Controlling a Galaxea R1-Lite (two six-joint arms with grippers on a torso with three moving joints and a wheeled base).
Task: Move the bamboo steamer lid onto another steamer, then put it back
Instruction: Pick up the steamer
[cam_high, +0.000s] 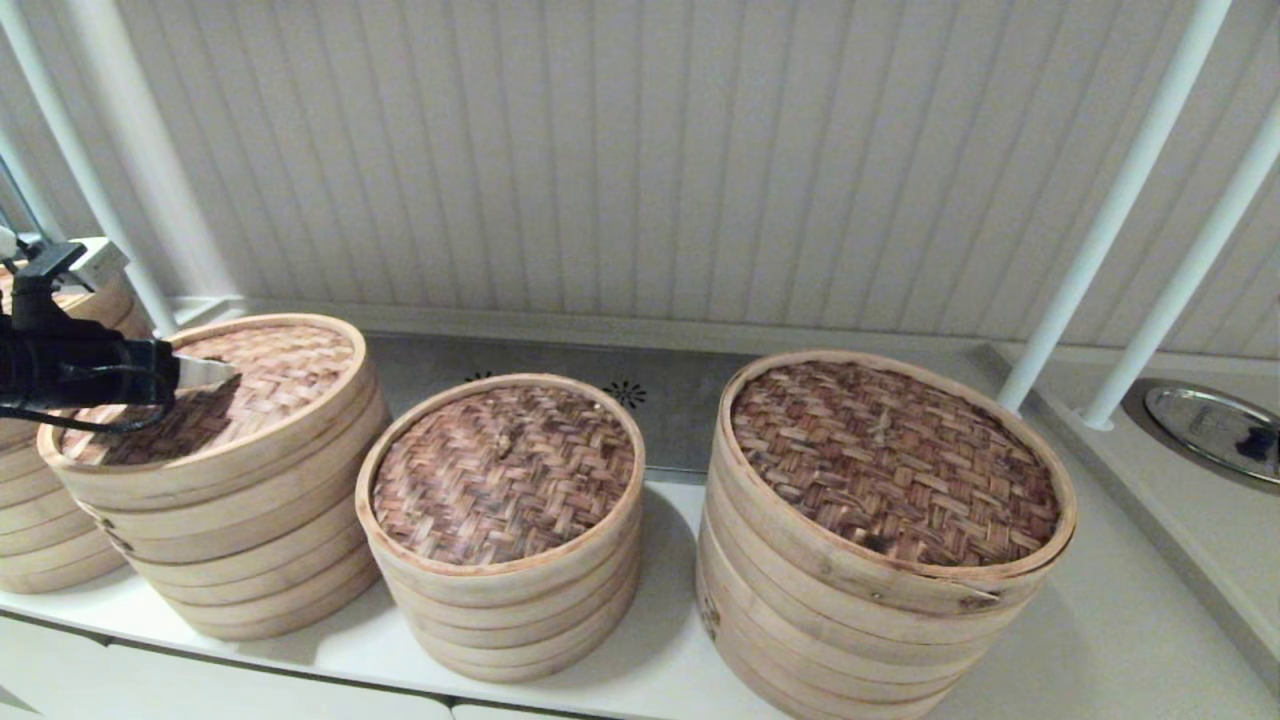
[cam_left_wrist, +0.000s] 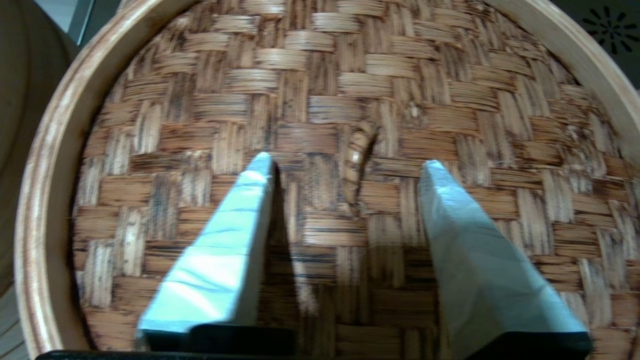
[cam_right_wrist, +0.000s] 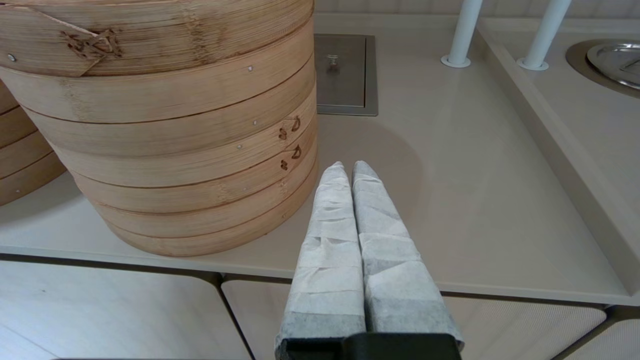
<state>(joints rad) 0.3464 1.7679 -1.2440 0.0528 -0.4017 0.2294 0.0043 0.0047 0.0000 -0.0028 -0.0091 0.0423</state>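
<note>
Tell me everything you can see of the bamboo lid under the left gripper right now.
The bamboo steamer lid is round, with a brown herringbone-woven top inside a pale wood rim and a small dark loop handle at its middle. It sits level on the leftmost front stack of bamboo rings on the white counter, left of the smaller steamer. The left gripper hangs just over it, jaws apart, one finger either side of the handle; contact cannot be told.
</note>
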